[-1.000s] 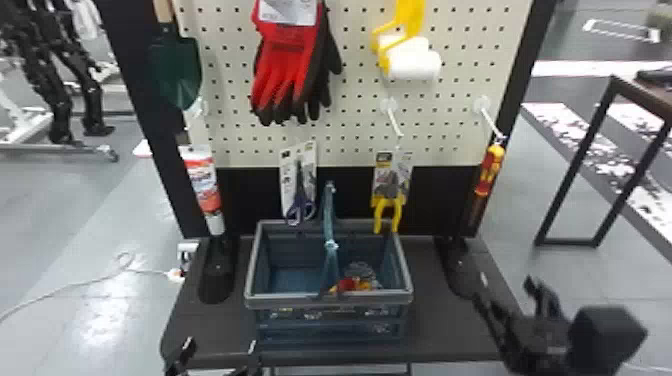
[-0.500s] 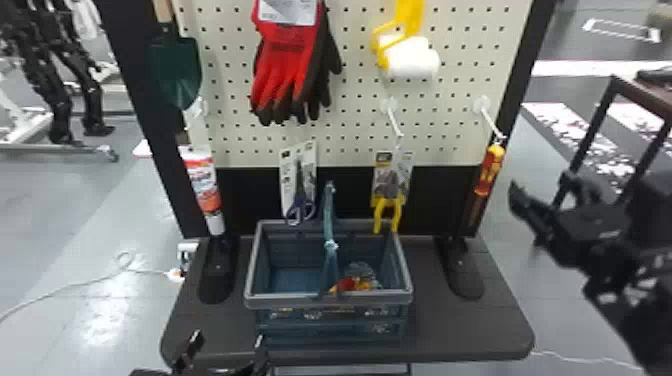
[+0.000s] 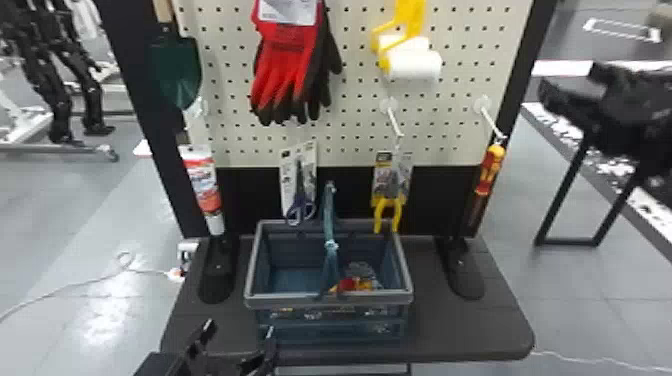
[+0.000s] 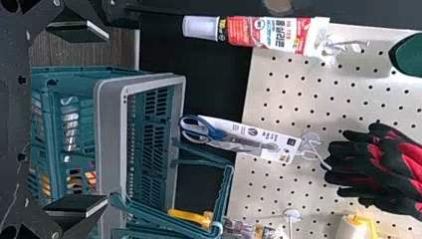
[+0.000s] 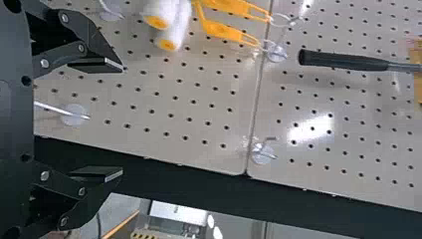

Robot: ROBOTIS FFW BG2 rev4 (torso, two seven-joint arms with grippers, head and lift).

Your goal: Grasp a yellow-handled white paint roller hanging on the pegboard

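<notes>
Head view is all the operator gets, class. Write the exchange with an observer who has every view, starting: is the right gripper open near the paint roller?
Observer: Yes. The right wrist view shows the right gripper open, facing the pegboard.
Operator: Is the paint roller between its fingers?
Observer: No. The paint roller hangs off to one side of the gap, untouched.
Operator: Anything else hanging close by?
Observer: A black-handled tool hangs on the adjoining panel, beyond the roller's hook.
</notes>
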